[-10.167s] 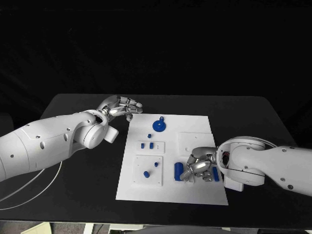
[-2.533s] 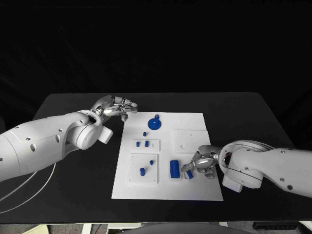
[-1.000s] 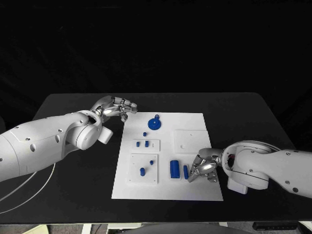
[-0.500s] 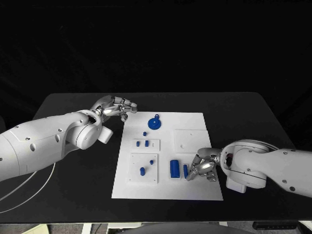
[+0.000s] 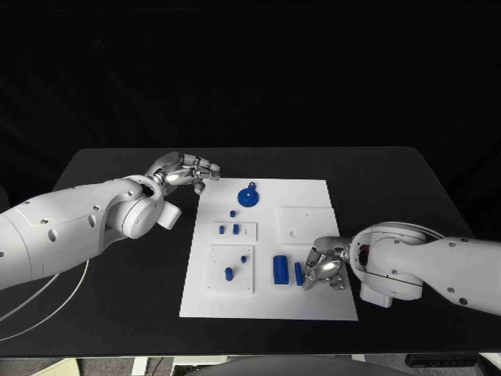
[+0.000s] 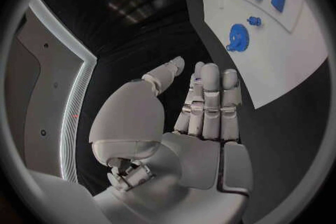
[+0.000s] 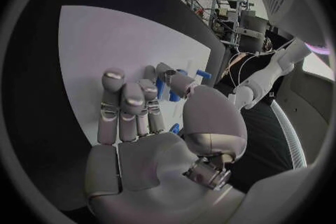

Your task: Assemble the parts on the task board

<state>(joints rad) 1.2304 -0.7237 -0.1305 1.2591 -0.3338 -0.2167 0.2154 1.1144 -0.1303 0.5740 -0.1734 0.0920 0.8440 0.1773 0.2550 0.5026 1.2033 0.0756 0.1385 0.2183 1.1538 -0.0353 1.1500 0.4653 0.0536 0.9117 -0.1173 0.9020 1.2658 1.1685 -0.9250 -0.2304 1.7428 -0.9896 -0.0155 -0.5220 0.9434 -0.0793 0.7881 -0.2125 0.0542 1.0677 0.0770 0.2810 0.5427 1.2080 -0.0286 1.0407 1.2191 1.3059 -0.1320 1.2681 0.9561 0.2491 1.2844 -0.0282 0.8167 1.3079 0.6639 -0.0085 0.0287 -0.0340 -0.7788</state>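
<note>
The white task board (image 5: 318, 301) lies mid-table. On it are a blue gear (image 5: 250, 197), small blue parts (image 5: 229, 229) on a raised plate, two pegs (image 5: 229, 273) on a second plate, a wide blue block (image 5: 281, 269) and a slim blue part (image 5: 299, 273). My right hand (image 5: 325, 266) hovers low over the board's near right area. In the right wrist view its thumb (image 7: 179, 83) and a finger are part open near the slim blue part (image 7: 159, 87). My left hand (image 5: 186, 172) hangs off the board's far left corner with part-curled fingers (image 6: 210, 95), holding nothing.
A bare raised white plate (image 5: 307, 222) sits on the board just beyond my right hand. Black tabletop (image 5: 431, 196) surrounds the board on all sides. A white cable (image 5: 48, 305) runs under my left arm.
Over the last second my right hand has edged slightly along the board by the slim blue part. My left hand has stayed put. The board's parts have not moved.
</note>
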